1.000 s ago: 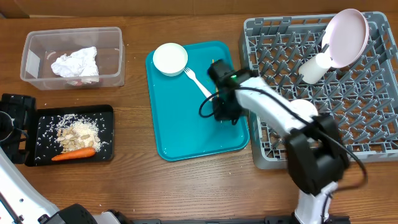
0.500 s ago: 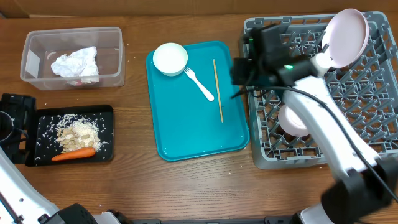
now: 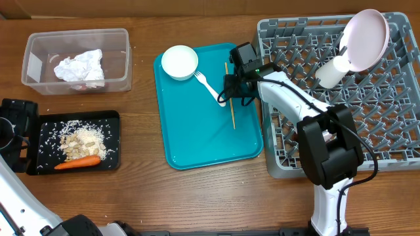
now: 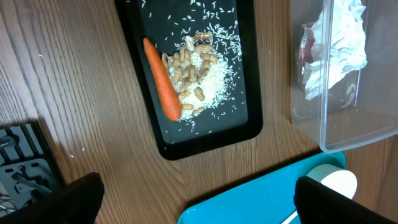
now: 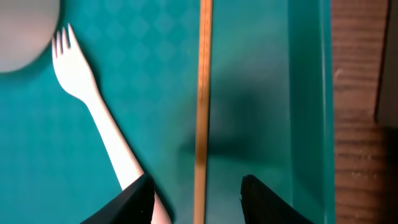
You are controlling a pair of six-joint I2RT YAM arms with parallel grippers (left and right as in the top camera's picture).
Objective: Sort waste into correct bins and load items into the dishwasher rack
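teal tray (image 3: 197,141) at 9 o'clock of the rack (image 3: 380,124) bears the fork (image 5: 93,112) and a wooden stick (image 5: 203,93). loading step, i judge: right gripper (image 5: 196,193) hangs released astride the stick, fork at its 9 o'clock. next calls for lowering, then clenching. left gripper (image 4: 199,186) released.

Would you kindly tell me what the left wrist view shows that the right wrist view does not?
Left wrist only: the black tray with carrot and nut scraps, and the clear tub holding the napkin. Right wrist only: a wooden stick. Both: the teal tray, part of the fork and the edge of the white bowl.
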